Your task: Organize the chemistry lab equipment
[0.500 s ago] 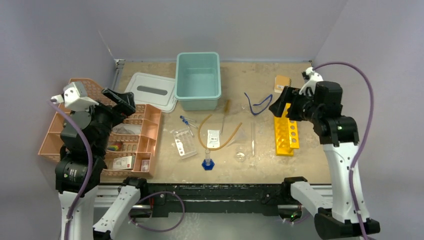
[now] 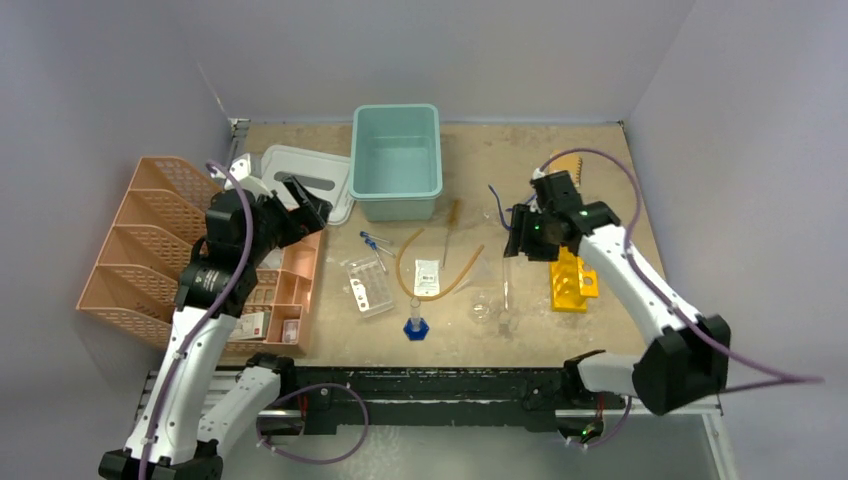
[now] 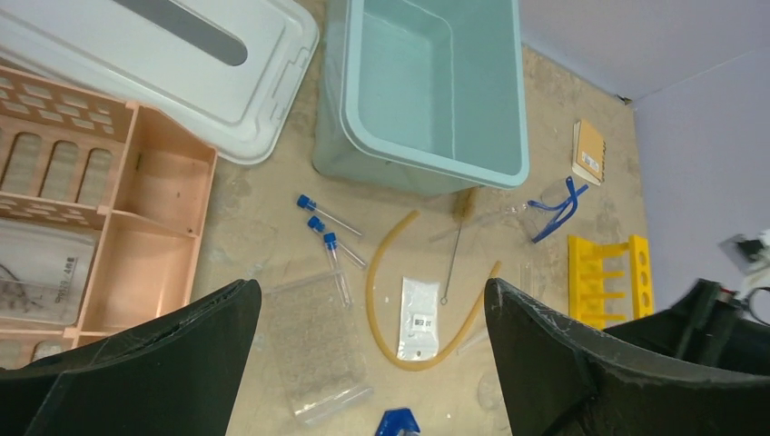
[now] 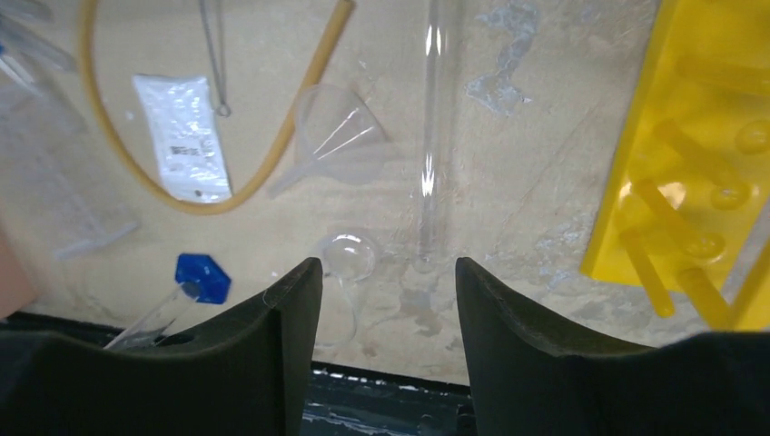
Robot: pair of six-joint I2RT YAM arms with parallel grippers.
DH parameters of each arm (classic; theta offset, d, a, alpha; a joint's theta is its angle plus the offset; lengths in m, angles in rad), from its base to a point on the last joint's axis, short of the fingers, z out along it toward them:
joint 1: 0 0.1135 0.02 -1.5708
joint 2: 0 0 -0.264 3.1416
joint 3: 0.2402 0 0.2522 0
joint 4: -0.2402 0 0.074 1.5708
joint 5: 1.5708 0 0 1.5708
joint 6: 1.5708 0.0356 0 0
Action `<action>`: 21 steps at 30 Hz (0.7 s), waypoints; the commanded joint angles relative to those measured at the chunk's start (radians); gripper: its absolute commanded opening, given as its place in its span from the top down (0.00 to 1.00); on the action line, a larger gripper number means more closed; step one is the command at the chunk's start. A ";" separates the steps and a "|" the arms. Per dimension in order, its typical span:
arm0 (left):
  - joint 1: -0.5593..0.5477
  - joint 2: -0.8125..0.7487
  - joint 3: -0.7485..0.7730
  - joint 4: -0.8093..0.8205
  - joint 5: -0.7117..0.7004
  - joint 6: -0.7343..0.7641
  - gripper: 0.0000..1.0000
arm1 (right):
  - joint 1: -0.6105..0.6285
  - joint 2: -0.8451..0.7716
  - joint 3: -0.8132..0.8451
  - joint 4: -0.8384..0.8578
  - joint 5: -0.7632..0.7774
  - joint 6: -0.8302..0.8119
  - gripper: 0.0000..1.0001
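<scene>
1. Above the bench (image 2: 520, 150), in the overhead view, the left hand (image 2: 308, 203) hangs spread wide and grips nothing. It is over the edge of a white lid (image 2: 285, 165) and the far corner of the peach tray (image 2: 303, 290). Just to its right stands an open-topped teal bin (image 2: 396, 112). The tray's compartments under that arm hold a clear pouch, some coloured bits and a white card.
2. The right hand (image 2: 520, 235) has its fingers apart with nothing between them, and the yellow rack (image 2: 572, 285) is just beside it. Between the two hands lie the blue-capped tubes (image 2: 375, 240), amber tubing (image 2: 403, 265), white packet (image 2: 427, 277) and the upright blue-based cylinder (image 2: 415, 322).
3. From the left wrist, the tubes, a clear box (image 3: 318, 345) and the tubing curved around the packet lie between the fingers (image 3: 136, 363). Ahead is the bin, with its pale bottom showing. Ahead to the right are the safety glasses (image 3: 554, 204) and a brown notebook (image 3: 590, 153).
4. From the right wrist, the glass dish (image 4: 350, 254) and the end of a glass rod (image 4: 431, 136) lie just past the fingertips. A clear funnel (image 4: 336, 136) lies farther out beside the tubing. The rack is at the right.
</scene>
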State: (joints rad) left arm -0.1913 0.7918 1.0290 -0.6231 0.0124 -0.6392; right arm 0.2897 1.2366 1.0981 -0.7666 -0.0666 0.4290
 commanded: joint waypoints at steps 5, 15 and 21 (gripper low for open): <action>-0.004 0.046 -0.001 0.124 0.026 -0.049 0.08 | 0.060 0.218 -0.057 0.228 0.255 0.146 0.47; -0.006 0.127 -0.034 0.214 0.065 -0.093 0.08 | 0.061 0.362 -0.150 0.499 0.215 0.106 0.53; -0.015 0.140 -0.033 0.213 0.070 -0.109 0.08 | 0.062 0.457 -0.123 0.468 0.296 0.132 0.62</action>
State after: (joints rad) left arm -0.1967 0.9409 0.9920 -0.4778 0.0597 -0.7235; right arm 0.3523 1.6627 0.9520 -0.3161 0.1516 0.5404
